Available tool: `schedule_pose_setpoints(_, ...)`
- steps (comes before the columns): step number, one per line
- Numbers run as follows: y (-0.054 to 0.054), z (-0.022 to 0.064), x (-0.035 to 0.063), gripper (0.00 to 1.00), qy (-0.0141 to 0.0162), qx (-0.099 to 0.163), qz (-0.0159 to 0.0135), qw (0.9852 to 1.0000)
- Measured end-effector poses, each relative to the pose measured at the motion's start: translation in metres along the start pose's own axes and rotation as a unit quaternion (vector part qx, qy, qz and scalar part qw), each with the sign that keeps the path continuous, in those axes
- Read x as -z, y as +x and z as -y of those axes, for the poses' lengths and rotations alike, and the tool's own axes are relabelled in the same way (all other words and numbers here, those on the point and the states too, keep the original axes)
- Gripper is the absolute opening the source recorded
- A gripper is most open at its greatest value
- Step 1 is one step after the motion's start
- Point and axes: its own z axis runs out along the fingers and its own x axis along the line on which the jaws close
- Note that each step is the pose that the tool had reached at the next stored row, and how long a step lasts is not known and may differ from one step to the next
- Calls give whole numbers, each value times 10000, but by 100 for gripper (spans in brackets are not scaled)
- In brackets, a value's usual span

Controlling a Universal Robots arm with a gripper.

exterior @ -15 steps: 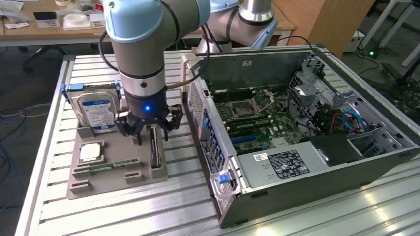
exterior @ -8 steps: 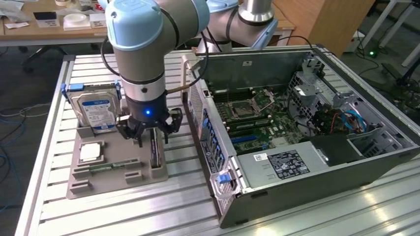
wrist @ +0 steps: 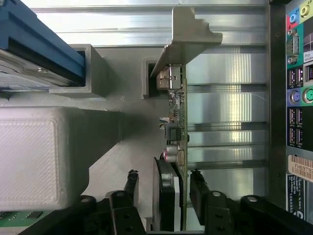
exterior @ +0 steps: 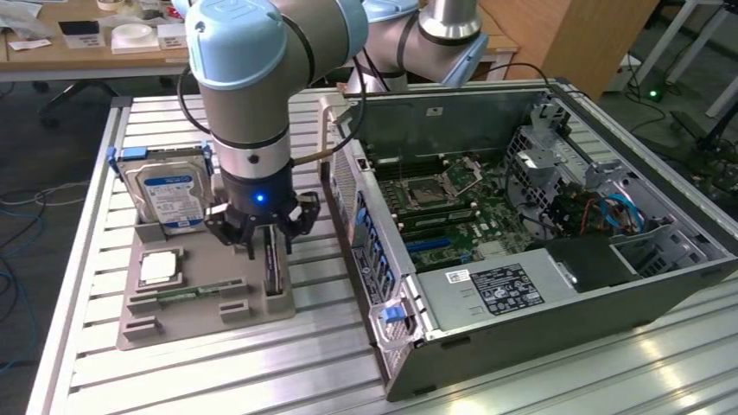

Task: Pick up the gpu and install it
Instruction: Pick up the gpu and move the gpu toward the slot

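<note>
The gpu (exterior: 273, 270) stands on its edge in a slot of the grey holder (exterior: 173, 324), at the holder's side nearest the computer case. In the wrist view the gpu (wrist: 177, 112) shows its green board edge, the black cooler and the silver end bracket (wrist: 188, 36). My gripper (exterior: 268, 246) has come straight down over the card. Its black fingers (wrist: 132, 188) stand one on each side of the gpu, and the gripper (wrist: 164, 188) is open, with a narrow gap still showing on the cooler side.
A silver hard drive with a blue label (exterior: 168, 194) stands upright at the holder's back. A processor (exterior: 158, 268) and a memory stick (exterior: 190, 292) lie on the holder. The open computer case (exterior: 519, 225) sits at the exterior view's right, its rear ports (wrist: 296, 98) close by.
</note>
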Motion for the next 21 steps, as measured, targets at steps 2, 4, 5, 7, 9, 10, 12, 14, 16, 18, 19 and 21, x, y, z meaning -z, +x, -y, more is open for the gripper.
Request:
schedule_pose_setpoints(2, 0, 0, 0, 52, 1, 0, 0, 10000)
schedule_pose_setpoints(4, 0, 0, 0, 46, 2, 0, 0, 10000)
schedule_pose_setpoints(5, 0, 0, 0, 41, 2, 0, 0, 10000)
schedule_pose_setpoints(7, 0, 0, 0, 34, 2, 0, 0, 10000)
schedule_pose_setpoints(9, 0, 0, 0, 34, 2, 0, 0, 10000)
schedule_pose_setpoints(10, 0, 0, 0, 34, 2, 0, 0, 10000)
schedule_pose_setpoints(12, 0, 0, 0, 34, 2, 0, 0, 10000)
schedule_pose_setpoints(14, 0, 0, 0, 34, 2, 0, 0, 10000)
schedule_pose_setpoints(16, 0, 0, 0, 33, 2, 0, 0, 10000)
schedule_pose_setpoints(18, 0, 0, 0, 28, 2, 0, 0, 10000)
schedule_pose_setpoints(19, 0, 0, 0, 28, 2, 0, 0, 10000)
schedule_pose_setpoints(21, 0, 0, 0, 28, 2, 0, 0, 10000)
